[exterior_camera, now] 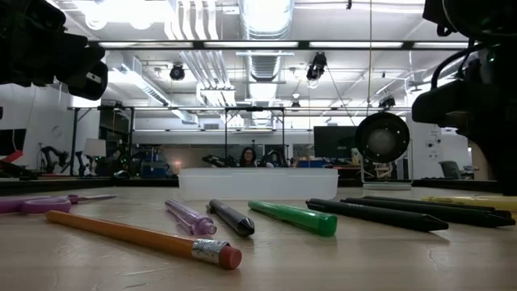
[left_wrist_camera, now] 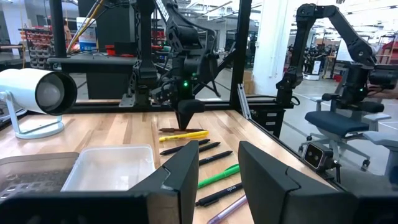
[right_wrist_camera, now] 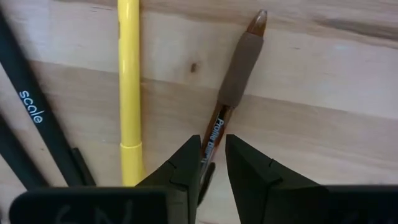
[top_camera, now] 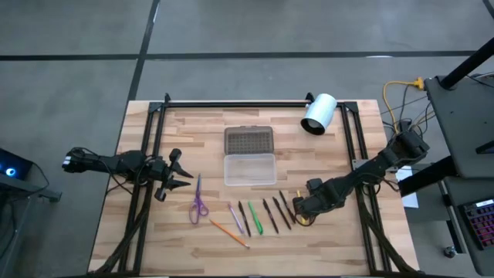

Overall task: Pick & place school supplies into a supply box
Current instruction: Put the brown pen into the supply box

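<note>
The school supplies lie in a row near the table's front: purple-handled scissors (top_camera: 199, 204), an orange pencil (top_camera: 228, 232), a green pen (top_camera: 255, 218), several black pens (top_camera: 275, 214). At the right end lie a yellow pen (right_wrist_camera: 129, 93) and a brown pen (right_wrist_camera: 233, 81). The clear supply box (top_camera: 249, 170) stands behind the row, its dotted lid (top_camera: 248, 140) lying open beyond it. My right gripper (right_wrist_camera: 214, 158) points down, open a little, one finger on either side of the brown pen's barrel. My left gripper (left_wrist_camera: 227, 177) waits open at the table's left, pointing level.
A white cylinder (top_camera: 318, 113) on a stand sits at the far right of the table. A black frame (top_camera: 231, 103) runs along the far edge and down both sides. Bare wood lies between the left gripper and the scissors.
</note>
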`<control>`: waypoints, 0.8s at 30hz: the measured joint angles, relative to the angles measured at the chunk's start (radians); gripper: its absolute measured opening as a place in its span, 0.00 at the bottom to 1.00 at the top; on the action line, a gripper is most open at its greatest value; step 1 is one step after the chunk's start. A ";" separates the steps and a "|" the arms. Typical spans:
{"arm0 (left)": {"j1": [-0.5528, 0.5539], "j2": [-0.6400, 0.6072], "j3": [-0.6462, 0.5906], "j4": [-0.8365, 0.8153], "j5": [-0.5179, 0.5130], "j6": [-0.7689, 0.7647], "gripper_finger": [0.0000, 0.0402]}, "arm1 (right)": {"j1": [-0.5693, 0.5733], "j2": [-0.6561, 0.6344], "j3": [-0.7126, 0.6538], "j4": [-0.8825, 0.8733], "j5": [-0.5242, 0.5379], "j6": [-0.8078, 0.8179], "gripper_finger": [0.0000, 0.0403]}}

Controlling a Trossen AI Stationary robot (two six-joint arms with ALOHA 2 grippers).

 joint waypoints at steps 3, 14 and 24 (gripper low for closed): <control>0.000 0.000 0.000 0.000 0.000 0.000 0.25 | 0.000 0.000 -0.004 -0.001 -0.004 0.005 0.17; 0.000 0.000 0.000 0.000 0.000 0.000 0.25 | -0.002 -0.003 -0.052 0.008 -0.074 0.041 0.17; 0.000 0.000 0.000 0.000 0.000 0.000 0.25 | 0.001 -0.003 -0.069 0.006 -0.037 -0.125 0.17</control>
